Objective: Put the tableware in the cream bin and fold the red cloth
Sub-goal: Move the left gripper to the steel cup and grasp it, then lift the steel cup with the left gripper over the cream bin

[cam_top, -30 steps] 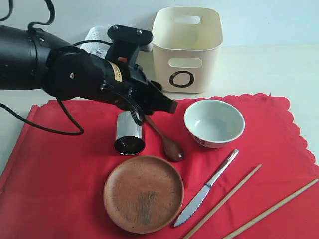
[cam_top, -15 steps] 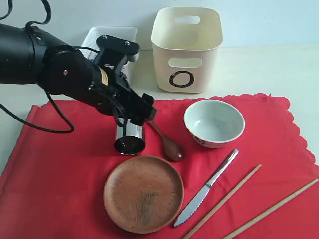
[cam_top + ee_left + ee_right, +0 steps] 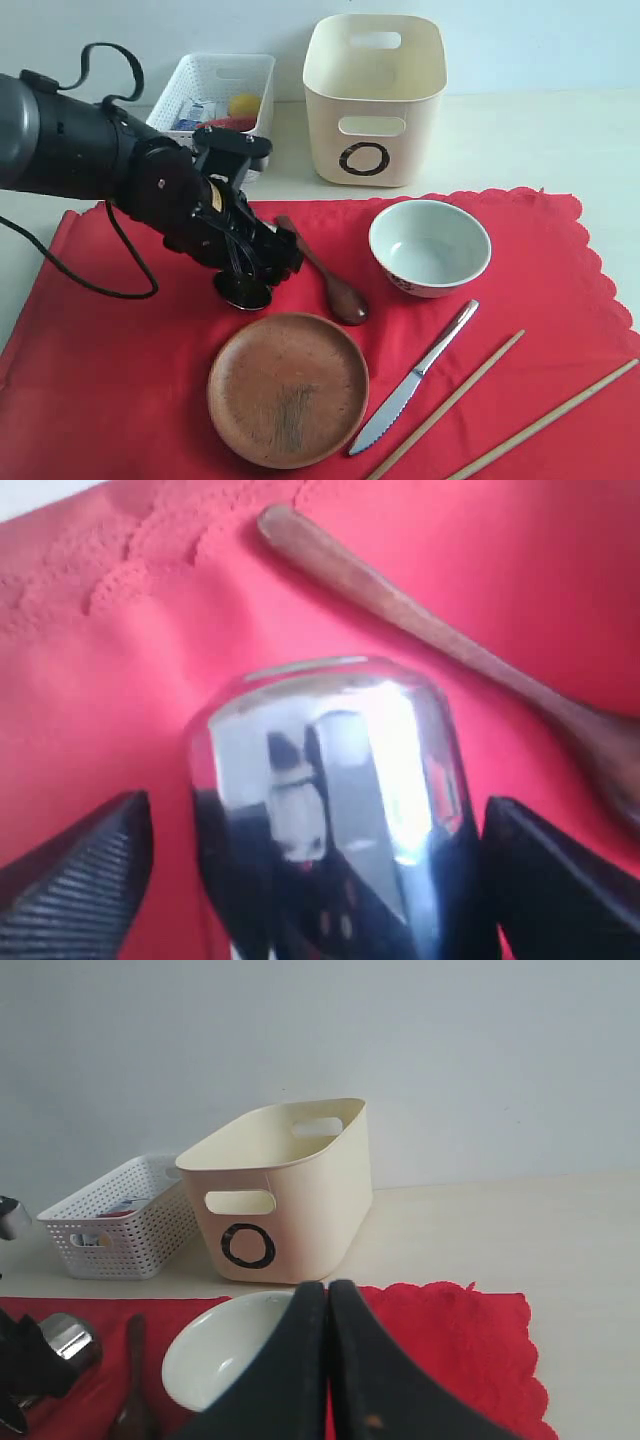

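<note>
Grasping steel cup [image 3: 330, 760], lying on red cloth [image 3: 120, 380] at 11 o'clock of brown plate [image 3: 288, 388]. Left gripper [image 3: 258, 268] spread, straddling it; right gripper [image 3: 328, 1355] closed, empty. Next: clamp, lift toward cream bin [image 3: 375, 100] at 1 o'clock

Seven pieces of tableware, two containers, one cloth
One shiny steel cup [image 3: 330, 780], one dark wooden spoon [image 3: 346, 302], one pale grey-green bowl [image 3: 430, 247], one round brown wooden plate [image 3: 288, 388], one metal serrated knife [image 3: 412, 380] and two long wooden chopsticks [image 3: 447, 405]; one tall cream plastic bin [image 3: 373, 100], one low white lattice basket [image 3: 215, 85]; one large red scalloped cloth [image 3: 120, 380]
</note>
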You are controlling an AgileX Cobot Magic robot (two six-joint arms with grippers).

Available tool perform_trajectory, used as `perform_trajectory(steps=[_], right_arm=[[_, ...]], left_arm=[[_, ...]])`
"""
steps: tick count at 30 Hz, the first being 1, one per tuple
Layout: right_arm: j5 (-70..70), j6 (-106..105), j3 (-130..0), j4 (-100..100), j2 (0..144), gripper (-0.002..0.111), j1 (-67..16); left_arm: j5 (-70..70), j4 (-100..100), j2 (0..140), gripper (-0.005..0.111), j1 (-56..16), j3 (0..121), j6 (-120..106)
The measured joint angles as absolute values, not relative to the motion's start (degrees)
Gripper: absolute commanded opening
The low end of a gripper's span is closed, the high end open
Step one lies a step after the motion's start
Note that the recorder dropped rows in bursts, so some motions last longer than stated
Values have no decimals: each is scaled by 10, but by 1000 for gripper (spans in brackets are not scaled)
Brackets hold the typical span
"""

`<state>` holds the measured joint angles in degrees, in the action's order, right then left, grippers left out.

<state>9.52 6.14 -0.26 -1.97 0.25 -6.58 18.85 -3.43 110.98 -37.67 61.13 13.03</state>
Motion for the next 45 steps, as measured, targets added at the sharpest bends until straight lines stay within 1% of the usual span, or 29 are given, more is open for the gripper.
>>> perform_trajectory(steps=[2, 4, 5, 6, 7, 8, 9, 10, 11, 13, 20, 30, 33, 42, 45], right_arm=[[95, 61, -3, -20, 2, 0, -66], [95, 61, -3, -20, 2, 0, -66], [95, 61, -3, -20, 2, 0, -66], [95, 61, -3, -20, 2, 0, -66], [95, 61, -3, -20, 2, 0, -66], [95, 61, -3, -20, 2, 0, -66], [95, 61, -3, -20, 2, 0, -66], [95, 61, -3, -20, 2, 0, -66], [95, 61, -3, -20, 2, 0, -66], [95, 61, -3, -20, 2, 0, -66], [95, 61, -3, -20, 2, 0, -66], [95, 61, -3, -20, 2, 0, -66], [95, 61, -3, -20, 2, 0, -66], [95, 61, -3, -20, 2, 0, -66], [95, 61, -3, -20, 2, 0, -66]], left_arm=[[188, -34, 1122, 82, -377, 611, 133], [187, -34, 1132, 75, -377, 611, 135], [187, -34, 1135, 64, -377, 611, 135], [186, -34, 1137, 59, -377, 611, 137], [185, -34, 1137, 46, -377, 611, 139], [182, -34, 1137, 41, -377, 611, 140], [181, -34, 1137, 28, -377, 611, 140], [181, -34, 1137, 23, -377, 611, 140], [181, -34, 1137, 11, -377, 611, 140], [180, -34, 1137, 0, -377, 611, 140], [184, -34, 1131, 0, -377, 611, 138], [171, -34, 1043, 0, -377, 611, 137], [125, -34, 1027, 0, -377, 611, 137], [-95, -34, 1020, 0, -377, 613, 137], [-129, -36, 1027, 0, -377, 632, 137]])
